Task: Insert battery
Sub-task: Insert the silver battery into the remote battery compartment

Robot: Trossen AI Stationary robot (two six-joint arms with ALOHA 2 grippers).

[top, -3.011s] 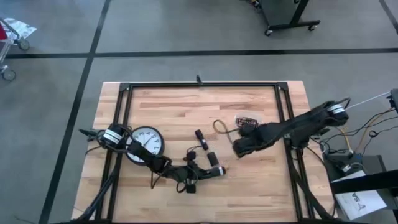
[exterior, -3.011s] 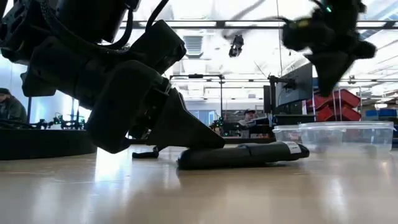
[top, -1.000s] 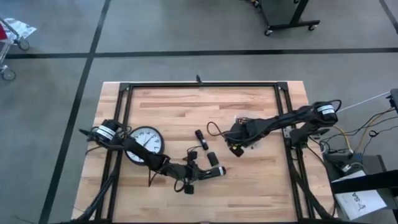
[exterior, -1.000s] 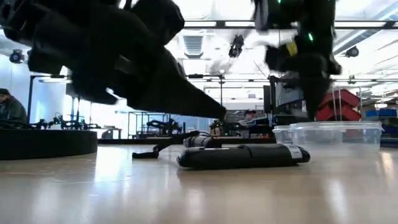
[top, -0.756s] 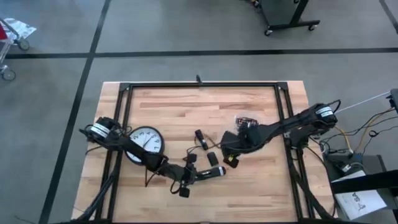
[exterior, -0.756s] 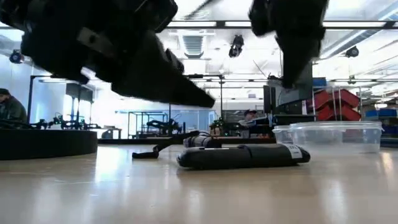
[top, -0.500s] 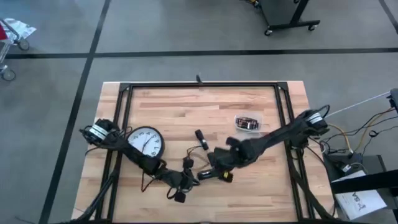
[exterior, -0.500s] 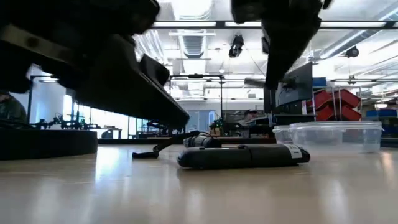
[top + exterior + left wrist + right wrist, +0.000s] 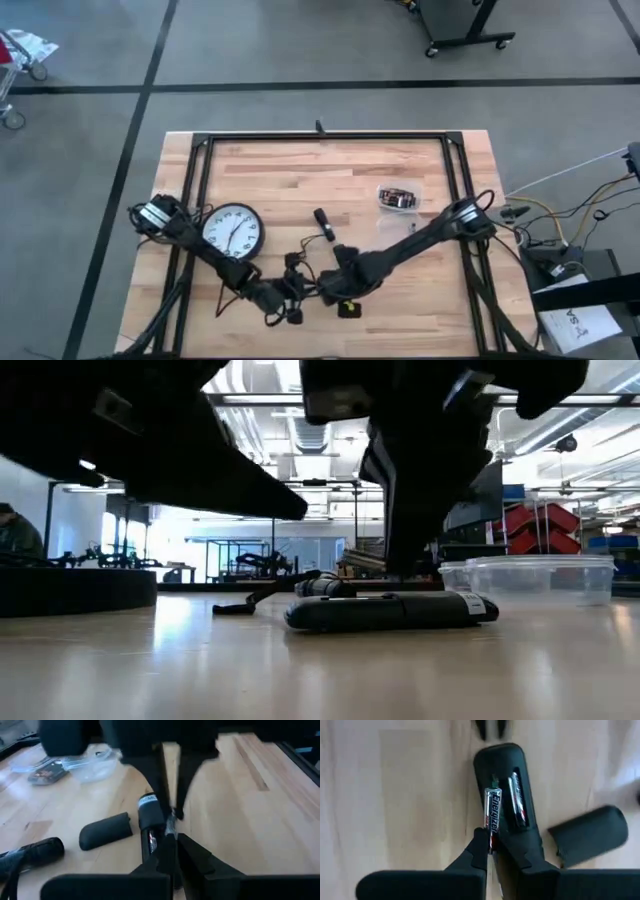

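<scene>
A black remote lies on the table with its open back up. One battery sits in its compartment. The remote's black cover lies loose beside it. My right gripper is shut on an Energizer battery just above the compartment's empty slot. My left gripper hovers just off the remote's end, its fingers together with nothing between them. In the low view the remote rests flat under the right gripper's fingers. My right gripper pinches the battery by one end between its two fingertips. The rest of the battery sticks out past the fingers, along the remote's length. The fingers come down from above. The battery's free end is at the compartment's end; I cannot tell whether it touches.
A round wall clock lies at the table's left. A clear plastic box with batteries stands far right of the remote. Another small black device with a cord lies beyond the remote. A black frame runs around the table.
My right gripper has carried the battery from beside the plastic box toward the table's near left, and has come down over the remote. My left gripper has drawn back a little to the left and risen. The remote has stayed where it was.
</scene>
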